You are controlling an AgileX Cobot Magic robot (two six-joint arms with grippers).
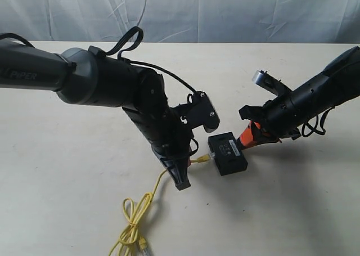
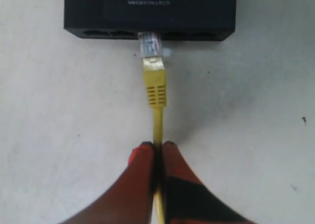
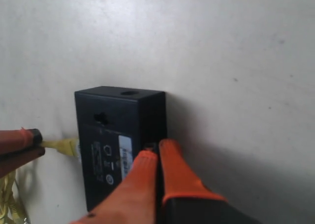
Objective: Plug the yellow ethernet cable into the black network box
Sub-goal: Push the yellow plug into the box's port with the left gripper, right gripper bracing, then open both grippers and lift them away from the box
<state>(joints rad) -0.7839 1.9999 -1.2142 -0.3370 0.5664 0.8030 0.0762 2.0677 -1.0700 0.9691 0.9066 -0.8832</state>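
1. Exterior view, lower left: the yellow ethernet cable [image 1: 133,225] lies coiled, thin and glossy.
2. Centre: the left gripper [image 2: 156,146] pinches the cord tight, clear plug at the port mouth. Insertion looks underway; next comes a straight push.
3. Right of centre: the black network box [image 1: 228,153], flat matte plastic, is braced by the right gripper [image 3: 156,147], fingers closed together.

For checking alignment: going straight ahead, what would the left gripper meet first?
Likely the black network box, its port side; the yellow ethernet cable in the left gripper leads there, plug at a port.
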